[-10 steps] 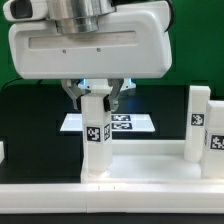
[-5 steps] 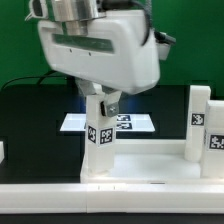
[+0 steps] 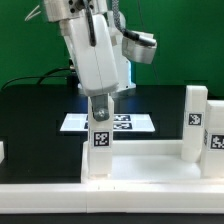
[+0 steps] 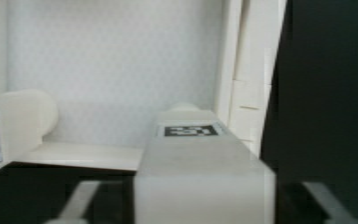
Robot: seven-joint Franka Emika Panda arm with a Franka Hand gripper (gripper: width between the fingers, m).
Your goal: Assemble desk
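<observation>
The desk's white tabletop (image 3: 140, 168) lies rim-up at the front of the table. A white square leg (image 3: 100, 140) with a black-and-white tag stands upright in a socket on it. My gripper (image 3: 101, 103) straddles the top of this leg. In the wrist view the leg (image 4: 202, 170) runs between my fingers (image 4: 91, 200), and a dark finger pad presses on each side of it, so the jaws are closed on the leg and gripping it. A second leg (image 3: 194, 122) stands upright at the exterior view's right, with a third (image 3: 215, 142) just beyond it.
The marker board (image 3: 135, 122) lies flat on the black table behind the tabletop. A small white part (image 3: 2, 151) shows at the exterior view's left edge. A green wall closes the back.
My hand has turned with the upright leg, from broadside to nearly edge-on in the exterior view. The jaws have stayed the same width apart. The leg stays upright in its socket.
</observation>
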